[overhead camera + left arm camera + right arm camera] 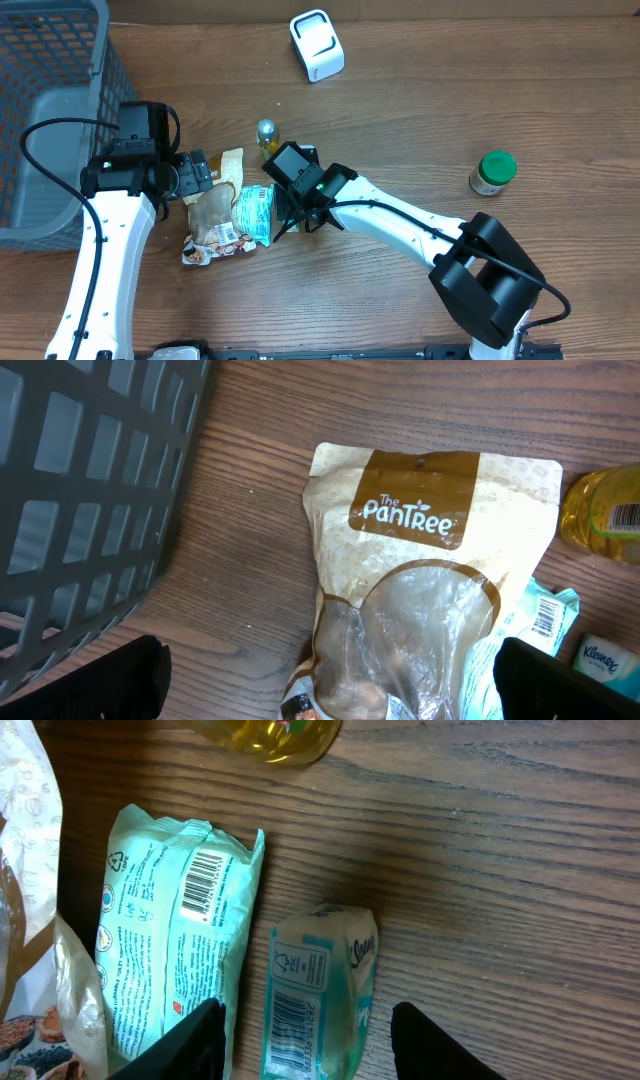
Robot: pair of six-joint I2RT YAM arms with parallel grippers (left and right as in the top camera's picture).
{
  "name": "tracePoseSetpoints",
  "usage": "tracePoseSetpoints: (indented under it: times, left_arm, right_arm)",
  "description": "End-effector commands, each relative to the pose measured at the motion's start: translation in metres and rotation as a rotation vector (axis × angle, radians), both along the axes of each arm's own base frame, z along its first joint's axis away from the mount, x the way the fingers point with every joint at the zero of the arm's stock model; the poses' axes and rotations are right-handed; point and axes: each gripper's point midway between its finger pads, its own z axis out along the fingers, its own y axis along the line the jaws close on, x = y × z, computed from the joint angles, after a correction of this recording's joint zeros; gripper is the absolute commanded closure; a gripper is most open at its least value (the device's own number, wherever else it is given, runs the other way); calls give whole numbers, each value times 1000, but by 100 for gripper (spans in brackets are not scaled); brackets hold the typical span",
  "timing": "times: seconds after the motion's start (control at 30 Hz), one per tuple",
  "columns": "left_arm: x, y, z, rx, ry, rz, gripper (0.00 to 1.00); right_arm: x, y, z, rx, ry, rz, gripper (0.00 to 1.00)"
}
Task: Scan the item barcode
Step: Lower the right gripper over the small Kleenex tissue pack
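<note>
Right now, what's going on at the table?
Nothing is held yet. The right gripper stands open astride the tissue pack, whose barcode faces up, beside the wipes pack. The left gripper hangs wide open over the pouch. The scanner sits apart from the pile, near the top of the overhead view.

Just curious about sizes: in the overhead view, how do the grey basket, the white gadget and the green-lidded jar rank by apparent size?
1. The grey basket, by far the largest, though partly cut off by the frame.
2. The white gadget.
3. The green-lidded jar, only slightly smaller than the gadget.
</note>
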Motion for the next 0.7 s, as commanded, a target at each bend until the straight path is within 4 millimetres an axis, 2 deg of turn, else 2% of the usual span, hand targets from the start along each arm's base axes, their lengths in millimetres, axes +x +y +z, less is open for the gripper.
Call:
tracePoseSetpoints:
  times: [0.0, 0.23, 0.53, 0.67]
  left_arm:
    - [4, 0, 6, 3, -15, -14, 0]
    - [4, 0, 6, 3, -15, -14, 1]
    - [4, 0, 6, 3, -15, -14, 0]
    - [4, 0, 6, 3, -15, -14, 0]
  right_arm:
    - [-2, 0, -2, -7, -10, 0, 50]
    - [-1, 3, -4, -5, -16, 3, 50]
    - [-4, -1, -29, -39, 14, 3, 50]
    - [-4, -1, -29, -40, 14, 3, 53]
